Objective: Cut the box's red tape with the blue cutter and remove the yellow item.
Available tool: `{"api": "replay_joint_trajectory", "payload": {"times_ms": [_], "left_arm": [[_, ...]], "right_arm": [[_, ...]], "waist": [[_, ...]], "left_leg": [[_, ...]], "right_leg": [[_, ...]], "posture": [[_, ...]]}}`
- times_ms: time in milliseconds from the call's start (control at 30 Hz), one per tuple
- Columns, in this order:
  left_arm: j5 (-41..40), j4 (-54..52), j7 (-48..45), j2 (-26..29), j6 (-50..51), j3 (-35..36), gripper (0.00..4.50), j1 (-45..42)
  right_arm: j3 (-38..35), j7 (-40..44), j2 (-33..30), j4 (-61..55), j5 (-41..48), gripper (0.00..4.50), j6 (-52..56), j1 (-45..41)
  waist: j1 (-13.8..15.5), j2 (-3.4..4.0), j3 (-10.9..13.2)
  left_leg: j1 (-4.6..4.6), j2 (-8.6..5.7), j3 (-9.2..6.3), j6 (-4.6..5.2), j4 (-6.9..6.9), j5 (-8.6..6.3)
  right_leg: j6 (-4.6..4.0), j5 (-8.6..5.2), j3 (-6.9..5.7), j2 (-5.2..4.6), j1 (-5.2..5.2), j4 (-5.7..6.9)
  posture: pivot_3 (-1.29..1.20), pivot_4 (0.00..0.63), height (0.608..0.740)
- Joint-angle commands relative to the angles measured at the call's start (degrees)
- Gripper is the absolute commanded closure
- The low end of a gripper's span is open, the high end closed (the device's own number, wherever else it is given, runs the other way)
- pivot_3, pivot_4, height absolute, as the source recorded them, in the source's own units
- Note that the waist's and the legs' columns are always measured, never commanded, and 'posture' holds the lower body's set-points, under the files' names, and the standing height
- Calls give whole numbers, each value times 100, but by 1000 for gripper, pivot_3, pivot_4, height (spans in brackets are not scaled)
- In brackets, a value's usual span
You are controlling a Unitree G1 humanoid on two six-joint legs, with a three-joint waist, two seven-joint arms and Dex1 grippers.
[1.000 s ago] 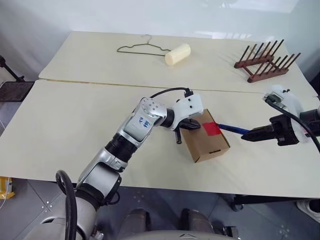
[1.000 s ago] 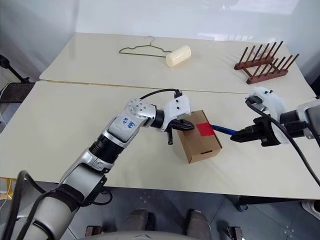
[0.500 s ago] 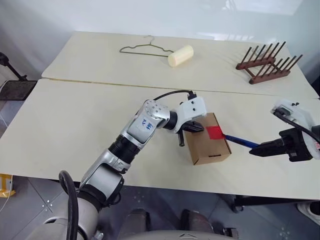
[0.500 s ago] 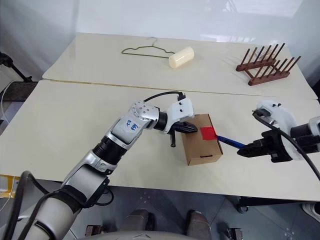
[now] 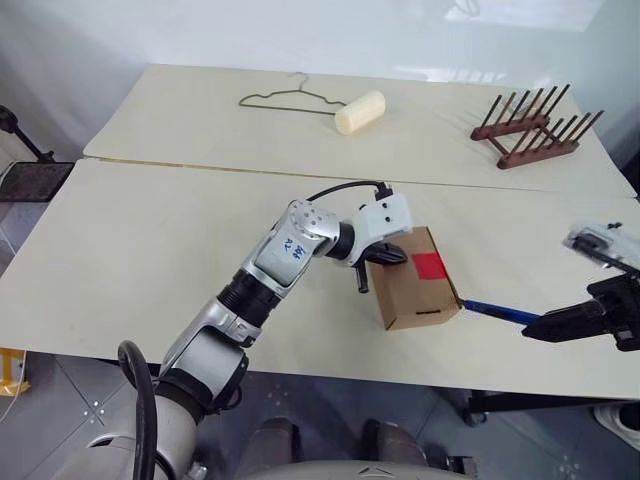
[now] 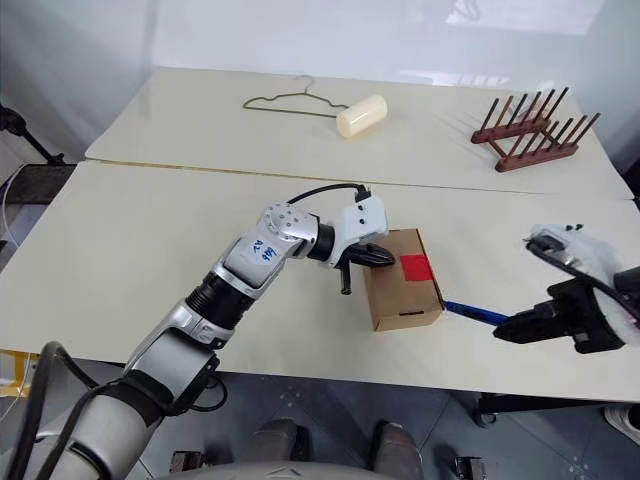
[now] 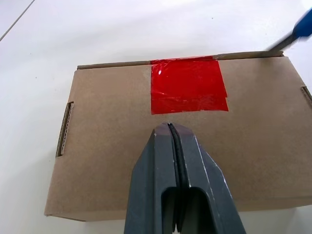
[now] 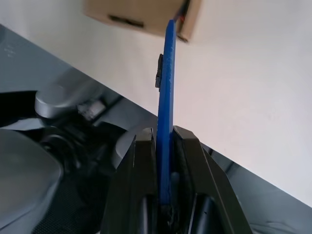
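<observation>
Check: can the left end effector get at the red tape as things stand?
Probably yes: the left end effector, shut, rests on the box lid beside the red tape, nothing between.

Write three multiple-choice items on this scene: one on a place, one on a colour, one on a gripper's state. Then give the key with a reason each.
1. Where does the wire hanger lie?
A. on the box
B. on the far table beside the cream cylinder
C. in the wooden rack

2. What colour is the tape on the box?
A. red
B. green
C. white

3. How is the right gripper?
A. wide open, empty
B. shut on the blue cutter
C. shut on the box

Key: B, the hanger lies next to the cylinder; A, the patch is bright red; B, the cutter sits between its fingers.
</observation>
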Motion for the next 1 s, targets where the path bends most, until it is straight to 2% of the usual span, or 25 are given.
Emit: {"api": "replay_joint_trajectory", "payload": {"times_ms": [33, 267, 433, 467, 567, 633, 667, 733, 767, 867, 967, 1000], "left_arm": [[-36, 121, -189, 44, 128, -135, 4500, 307], [-658, -659, -468, 511, -462, 746, 4500, 632], [-1163, -1379, -650, 978, -582, 1373, 4500, 942], [-1160, -1493, -679, 1143, -629, 1433, 4500, 1041], [-1102, -1836, -665, 1738, -538, 1631, 4500, 1496], [-1055, -1964, -597, 1978, -507, 1650, 4500, 1717], [-1072, -2030, -546, 2036, -472, 1663, 4500, 1792], [-1167, -2245, -425, 2107, -321, 1732, 4500, 1965], [-1224, -2380, -361, 2132, -217, 1775, 4500, 2071], [-1311, -2740, -179, 2203, 17, 1850, 4500, 2403], [-1383, -3080, 94, 2192, 222, 1980, 4500, 2813], [-1407, -3177, 202, 2167, 287, 2027, 4500, 2937]], "right_arm": [[-547, 915, 152, 456, -689, 4353, 82, -221], [-587, 1596, 1249, 1490, -3203, 4353, -1173, 73], [-694, 1870, 2437, 1663, -4899, 4353, -3025, 941], [-608, 1752, 2746, 1794, -5378, 4353, -3547, 1035], [-164, 1157, 3915, 2792, -7411, 4353, -6422, 1234], [-133, 1090, 4373, 3391, -8060, 4353, -7385, 1207], [-197, 1167, 4510, 3562, -8173, 4353, -7518, 1184], [-306, 1519, 4668, 3669, -8198, 3622, -7501, 1209], [-364, 1720, 4704, 3681, -8182, 3406, -7466, 1225], [-554, 2402, 4588, 3584, -8086, 2381, -7266, 1344], [-1195, 3020, 4562, 3531, -7891, 1383, -7977, 1383], [-1355, 3168, 4497, 3474, -7814, 1383, -7914, 1345]], "waist": [[-8, 0, 0], [-125, 0, 1], [-173, 5, 4], [-171, 12, 7], [-212, 12, 7], [-238, 15, 8], [-239, 30, 17], [-262, 33, 19], [-261, 32, 20], [-272, 33, 19], [-271, 37, 21], [-272, 42, 24]], "left_leg": [[0, 0, 0, 0, 0, 0], [-9, -4, 17, 7, -2, -4], [-14, 0, 49, -5, -9, 1], [-14, -1, 51, -6, -7, 1], [-7, -3, 57, -9, -7, 3], [2, -4, 56, -10, -10, 4], [1, -4, 56, -11, -12, 4], [2, -4, 61, -11, -8, 4], [1, -2, 57, -10, -4, 5], [7, 1, 53, -11, -5, 5], [11, 2, 55, -12, -11, 5], [11, 1, 56, -12, -11, 5]], "right_leg": [[0, 0, 1, 0, 0, -5], [6, 6, 7, -2, -10, 0], [10, 8, -15, 5, -21, 25], [11, 8, -14, 4, -22, 29], [13, 9, -11, 5, -19, 31], [14, 9, -10, 6, -10, 29], [15, 9, -10, 5, -11, 29], [15, 9, -4, 5, -10, 28], [15, 9, -7, 6, -6, 28], [15, 9, -7, 8, -1, 29], [15, 9, -6, 10, -1, 30], [15, 9, -4, 10, -2, 30]], "posture": [[0, 150, 740], [0, 150, 740], [0, 150, 740], [0, 150, 740], [0, 150, 740], [0, 150, 740], [0, 150, 740], [0, 150, 740], [0, 150, 740], [0, 150, 740], [0, 150, 740], [0, 150, 740]]}}
